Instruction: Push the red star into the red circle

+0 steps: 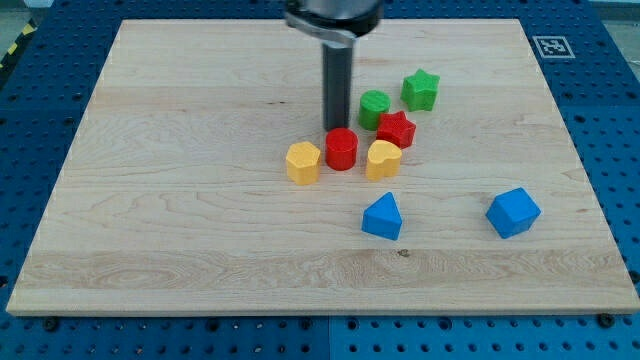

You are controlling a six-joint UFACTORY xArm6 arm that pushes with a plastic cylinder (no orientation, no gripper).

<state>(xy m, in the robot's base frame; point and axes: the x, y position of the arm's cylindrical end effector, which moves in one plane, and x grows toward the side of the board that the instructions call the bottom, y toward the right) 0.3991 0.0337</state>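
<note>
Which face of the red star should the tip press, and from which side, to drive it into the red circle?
Press the red star on its upper-right points and push toward the view's lower left, where the red circle sits. My tip is now just behind the circle, on the wrong side. The green circle crowds the star's upper left and the yellow heart lies just below, so the right side looks the likeliest way in.

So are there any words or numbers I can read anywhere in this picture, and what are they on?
There are no words or numbers to read.
The only sign is a black-and-white square marker on the blue surface beside the board, near its corner in the view's top right; it is a pattern, not letters.
The blocks carry no labels, and neither does my tip, which is just behind the red circle.
</note>
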